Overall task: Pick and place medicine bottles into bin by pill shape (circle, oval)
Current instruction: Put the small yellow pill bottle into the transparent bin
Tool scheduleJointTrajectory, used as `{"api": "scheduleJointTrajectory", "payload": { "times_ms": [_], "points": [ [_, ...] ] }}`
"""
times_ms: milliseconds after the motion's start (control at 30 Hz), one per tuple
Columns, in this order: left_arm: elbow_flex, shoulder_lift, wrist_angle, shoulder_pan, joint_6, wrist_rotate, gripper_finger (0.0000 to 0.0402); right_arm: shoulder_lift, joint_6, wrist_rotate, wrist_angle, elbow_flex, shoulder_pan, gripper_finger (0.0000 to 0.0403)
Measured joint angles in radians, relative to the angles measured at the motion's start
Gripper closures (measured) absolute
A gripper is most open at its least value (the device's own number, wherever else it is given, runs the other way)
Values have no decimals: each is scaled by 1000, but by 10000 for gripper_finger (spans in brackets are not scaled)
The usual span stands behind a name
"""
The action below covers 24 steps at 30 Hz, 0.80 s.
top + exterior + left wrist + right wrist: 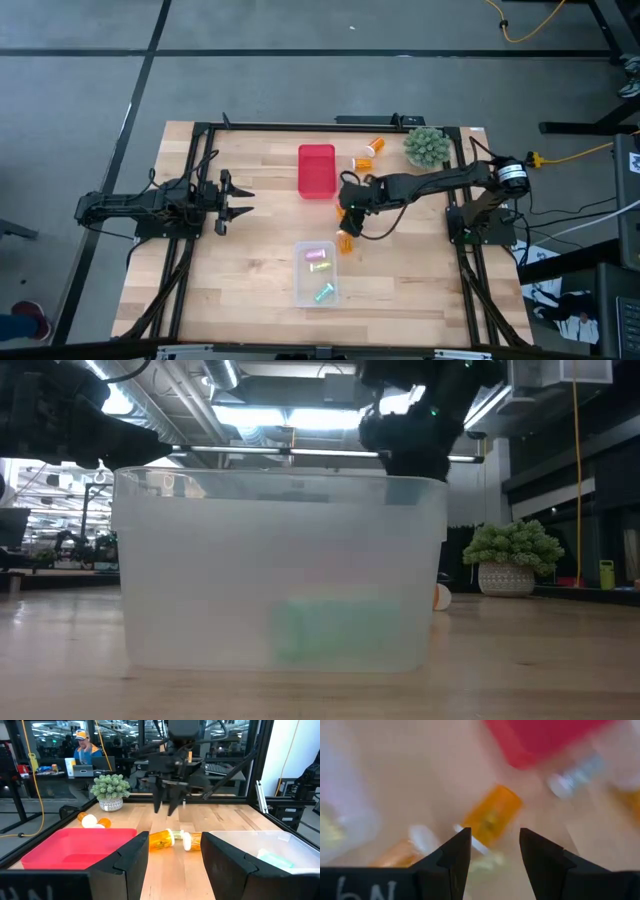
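Note:
Two orange medicine bottles with white caps (162, 840) (194, 840) lie on their sides on the table between the red bin (316, 170) and the clear bin (316, 272). My right gripper (495, 845) is open and empty above them, fingers pointing down; one orange bottle (492, 815) shows just beyond its fingertips. It also shows in the left wrist view (167, 802). Several small pastel bottles (319, 262) lie in the clear bin. Two more orange bottles (370, 153) lie near the plant. My left gripper (240, 200) is open and empty at the table's left.
A green spiky ball plant (426, 146) in a pot stands at the far right corner. The clear bin (280, 580) fills the low view, a green blur inside it. A person (82, 745) sits beyond the table's right side.

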Motion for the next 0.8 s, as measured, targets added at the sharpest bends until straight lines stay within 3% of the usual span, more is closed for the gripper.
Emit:
{"api": "scheduleJointTrajectory", "payload": {
  "times_ms": [300,433,800],
  "points": [
    [0,0,0,0,0,0,228,2,451,42,-27,-70,-1,233],
    [0,0,0,0,1,0,228,2,578,50,17,-122,-1,233],
    [0,0,0,0,1,0,228,3,590,7,120,-174,9,233]
  ]
}}
